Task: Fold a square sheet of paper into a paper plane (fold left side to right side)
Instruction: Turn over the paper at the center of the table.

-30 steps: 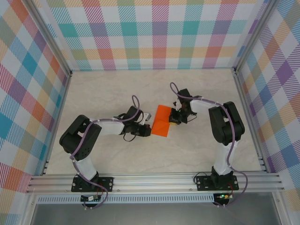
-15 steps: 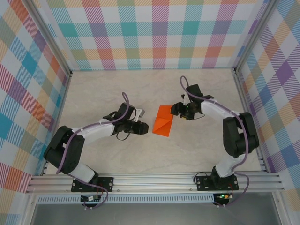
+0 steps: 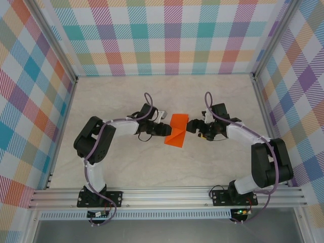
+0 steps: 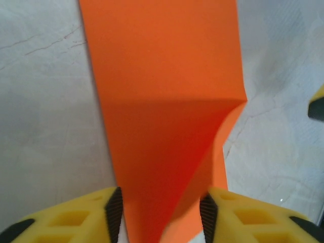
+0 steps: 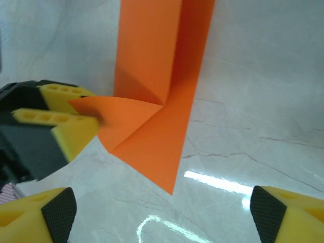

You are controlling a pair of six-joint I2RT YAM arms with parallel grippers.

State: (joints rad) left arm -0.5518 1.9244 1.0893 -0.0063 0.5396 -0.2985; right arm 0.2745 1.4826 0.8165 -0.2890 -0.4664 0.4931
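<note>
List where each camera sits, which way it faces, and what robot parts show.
Top external: above and behind the arms, looking down at the table; both arms, left claw and right claw flanking the orange sheet of paper.
Left wrist: on the left arm, low, facing across the sheet; its yellow fingers straddle the near edge.
Right wrist: on the right arm, facing the opposite way; its open fingers frame the bottom corners.
Shared: both wrist views show the sheet; the right one also catches the left claw.
</note>
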